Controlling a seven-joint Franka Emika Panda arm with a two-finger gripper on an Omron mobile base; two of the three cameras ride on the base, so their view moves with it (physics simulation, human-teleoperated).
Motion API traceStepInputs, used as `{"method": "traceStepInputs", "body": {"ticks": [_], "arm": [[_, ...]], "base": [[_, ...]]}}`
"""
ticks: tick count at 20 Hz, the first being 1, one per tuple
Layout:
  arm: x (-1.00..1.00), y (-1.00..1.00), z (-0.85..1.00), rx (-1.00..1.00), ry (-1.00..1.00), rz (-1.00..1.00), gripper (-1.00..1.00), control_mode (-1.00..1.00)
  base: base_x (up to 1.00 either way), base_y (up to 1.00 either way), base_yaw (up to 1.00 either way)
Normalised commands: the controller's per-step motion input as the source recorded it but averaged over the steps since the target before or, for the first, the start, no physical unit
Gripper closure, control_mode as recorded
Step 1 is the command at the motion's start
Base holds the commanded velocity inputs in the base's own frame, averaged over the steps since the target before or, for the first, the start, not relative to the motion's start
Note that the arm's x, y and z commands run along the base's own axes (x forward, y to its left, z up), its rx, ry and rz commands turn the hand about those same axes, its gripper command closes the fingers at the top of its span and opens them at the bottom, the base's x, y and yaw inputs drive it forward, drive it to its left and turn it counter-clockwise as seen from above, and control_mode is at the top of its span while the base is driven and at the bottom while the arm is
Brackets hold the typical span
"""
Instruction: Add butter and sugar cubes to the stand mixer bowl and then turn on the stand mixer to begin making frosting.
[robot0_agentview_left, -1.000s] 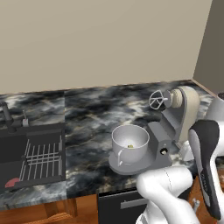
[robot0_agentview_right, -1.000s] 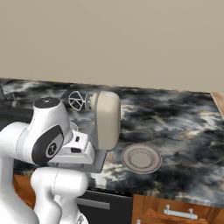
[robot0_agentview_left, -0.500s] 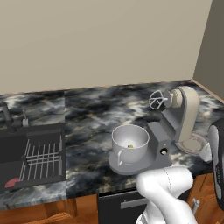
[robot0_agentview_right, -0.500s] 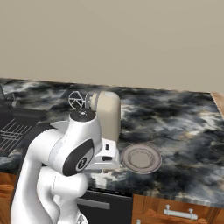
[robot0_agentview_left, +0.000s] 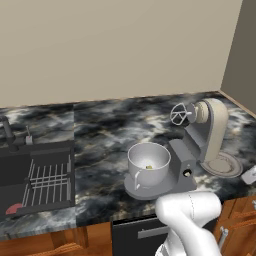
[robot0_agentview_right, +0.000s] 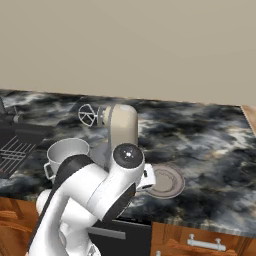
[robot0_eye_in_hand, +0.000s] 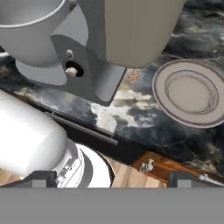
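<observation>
Tool (robot0_eye_in_hand: 109, 178) released, 2 tips wide apart, holding nothing, low at the table (robot0_eye_in_hand: 131, 118) edge before the mixer (robot0_agentview_left: 205, 135), knob (robot0_eye_in_hand: 71, 71) on the mixer base, bowl (robot0_agentview_left: 148, 164) on that base holding a small yellowish bit, sugar cube (robot0_eye_in_hand: 132, 77) beside the mixer, plate (robot0_eye_in_hand: 190, 93) just right of it

The dark marbled table (robot0_agentview_left: 110, 125) carries the stand mixer (robot0_agentview_left: 200, 140) near its front edge. The stand mixer bowl (robot0_agentview_left: 148, 164) sits on the mixer's base, not on the stone. Just beside the mixer lies a round grey plate (robot0_eye_in_hand: 191, 92), and between the two lies a small tan sugar cube (robot0_eye_in_hand: 132, 76).
</observation>
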Motion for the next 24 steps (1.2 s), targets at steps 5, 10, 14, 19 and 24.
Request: {"method": "traceStepInputs", "body": {"ticks": [5, 10, 14, 19, 24], "arm": [[0.39, 0.0, -0.09, 0.06, -0.29, 0.35, -1.0, -1.0], [0.46, 0.0, -0.19, 0.04, -0.2, 0.39, -1.0, -1.0], [0.38, 0.0, -0.19, 0.02, -0.17, 0.4, -1.0, -1.0], [0.33, 0.0, -0.2, 0.0, -0.06, 0.3, -1.0, -1.0], [0.36, 0.0, -0.16, 0.0, 0.0, 0.1, -1.0, -1.0]], "base": [[0.0, 0.0, 0.0], [0.0, 0.0, 0.0], [0.0, 0.0, 0.0], [0.0, 0.0, 0.0], [0.0, 0.0, 0.0]]}}
